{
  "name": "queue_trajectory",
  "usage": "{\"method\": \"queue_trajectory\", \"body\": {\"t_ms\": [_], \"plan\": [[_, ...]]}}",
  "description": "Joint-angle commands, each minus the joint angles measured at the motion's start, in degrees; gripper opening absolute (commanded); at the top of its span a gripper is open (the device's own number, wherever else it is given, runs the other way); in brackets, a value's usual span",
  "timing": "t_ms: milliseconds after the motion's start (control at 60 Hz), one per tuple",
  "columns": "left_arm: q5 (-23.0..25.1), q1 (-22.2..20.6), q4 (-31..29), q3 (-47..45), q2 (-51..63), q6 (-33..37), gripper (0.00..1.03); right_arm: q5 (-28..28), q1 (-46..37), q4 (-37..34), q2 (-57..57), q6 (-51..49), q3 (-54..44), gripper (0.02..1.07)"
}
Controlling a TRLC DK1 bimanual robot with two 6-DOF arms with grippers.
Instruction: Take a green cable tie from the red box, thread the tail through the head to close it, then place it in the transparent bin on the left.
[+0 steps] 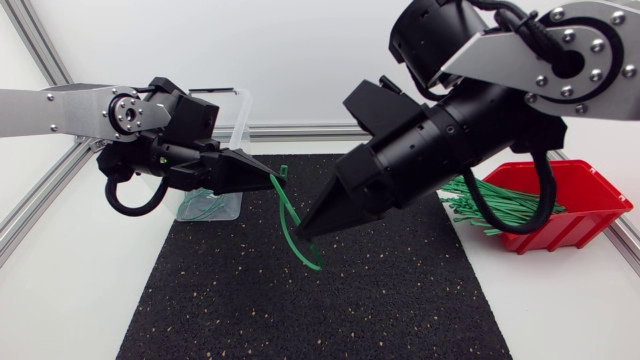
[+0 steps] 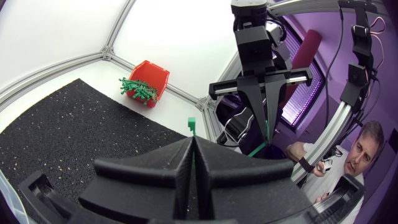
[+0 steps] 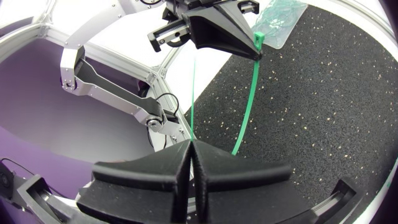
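Black mat (image 1: 300, 310): covered the table centre.
Right gripper (image 1: 305, 232): over mid-mat, fingers pinched together on the tie's tail.
Left gripper (image 1: 268, 176): just to its left, clamped near the tie's head.
Red box (image 1: 575, 215): far right, held spare ties.
Transparent bin (image 1: 243, 120): stood far left.
Green cable tie (image 1: 292, 225): hung looped between both grippers.
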Motion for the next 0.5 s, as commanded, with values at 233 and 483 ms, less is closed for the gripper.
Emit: {"method": "queue_trajectory", "body": {"t_ms": [233, 483], "plan": [[1.40, 0.05, 2.33, 1.46, 2.61, 0.99, 0.04, -4.83, -3.04, -1.85, 2.69, 2.93, 2.92, 0.07], [1.48, -0.21, 2.33, 2.25, 2.96, 0.11, 0.04, -5.10, -4.10, -2.64, 1.46, 5.91, 3.71, 0.07]]}}
